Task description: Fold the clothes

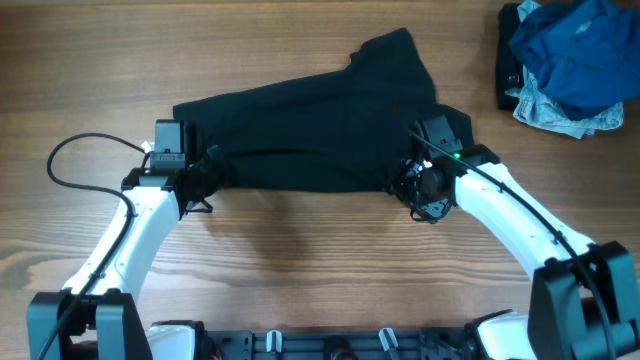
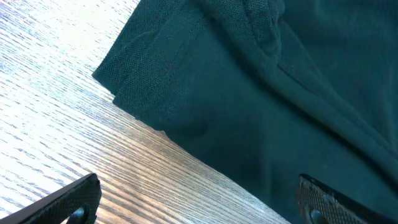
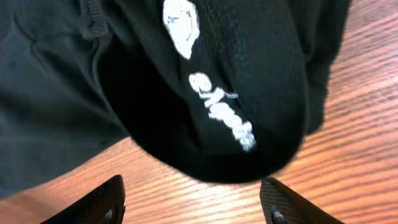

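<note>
The left gripper [image 1: 203, 178] stands wide open and the right gripper is partly open and closing, both empty at the near edge of the black garment [image 1: 320, 130]. The garment lies crumpled in the middle of the table [image 1: 300, 280], one part jutting far. Main risk: a crooked fold, caused by bunched layers. Lesser risk: a finger snags the rolled near-right edge by the white logo [image 3: 224, 118] and drags the cloth askew.
</note>
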Action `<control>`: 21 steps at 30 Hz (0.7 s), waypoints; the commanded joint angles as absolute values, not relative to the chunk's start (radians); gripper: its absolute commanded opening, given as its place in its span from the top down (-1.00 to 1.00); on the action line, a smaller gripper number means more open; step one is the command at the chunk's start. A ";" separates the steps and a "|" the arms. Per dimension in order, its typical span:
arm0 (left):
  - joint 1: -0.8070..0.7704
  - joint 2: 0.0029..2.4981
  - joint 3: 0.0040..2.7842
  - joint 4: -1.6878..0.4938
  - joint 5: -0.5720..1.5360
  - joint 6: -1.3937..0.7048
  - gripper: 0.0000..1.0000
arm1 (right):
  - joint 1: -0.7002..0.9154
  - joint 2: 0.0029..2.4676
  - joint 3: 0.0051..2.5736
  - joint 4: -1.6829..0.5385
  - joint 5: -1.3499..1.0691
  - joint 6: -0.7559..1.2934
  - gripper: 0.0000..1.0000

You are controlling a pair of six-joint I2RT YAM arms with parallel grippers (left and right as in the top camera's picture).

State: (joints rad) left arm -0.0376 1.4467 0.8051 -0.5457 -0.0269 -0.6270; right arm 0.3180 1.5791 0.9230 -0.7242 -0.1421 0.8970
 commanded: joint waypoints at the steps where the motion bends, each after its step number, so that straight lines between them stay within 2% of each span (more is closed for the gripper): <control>1: -0.041 1.454 0.806 -0.543 -0.015 -0.636 -0.99 | 0.316 1.615 0.916 -0.699 -0.129 0.920 -0.31; 2: -0.041 1.454 0.806 -0.543 -0.015 -0.636 -0.99 | 0.316 1.618 0.916 -0.694 -0.122 0.920 -0.21; 4: -0.041 1.454 0.806 -0.543 -0.015 -0.636 -0.99 | 0.316 1.618 0.916 -0.685 -0.078 0.924 0.13; 6: -0.041 1.454 0.806 -0.543 -0.015 -0.636 -0.99 | 0.316 1.618 0.916 -0.681 -0.032 0.945 0.35; 9: -0.041 1.454 0.806 -0.544 -0.015 -0.636 -0.99 | 0.316 1.618 0.916 -0.651 -0.022 0.945 0.89; 14: -0.041 1.454 0.806 -0.544 -0.015 -0.636 -0.99 | 0.309 1.618 0.999 -0.592 0.022 0.936 0.91; 17: -0.041 1.454 0.806 -0.544 -0.015 -0.636 -0.99 | 0.309 1.618 1.033 -0.538 0.091 0.890 0.78; 20: -0.041 1.454 0.806 -0.543 -0.015 -0.636 -0.99 | 0.309 1.636 1.033 -0.491 0.185 0.889 0.78; 21: -0.041 1.454 0.806 -0.543 -0.015 -0.636 -0.99 | 0.309 1.645 1.033 -0.471 0.204 0.887 0.70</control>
State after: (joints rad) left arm -0.0376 1.4467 0.8051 -0.5461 -0.0242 -0.6270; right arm 0.3161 1.6123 1.0191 -0.4957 0.1131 0.9100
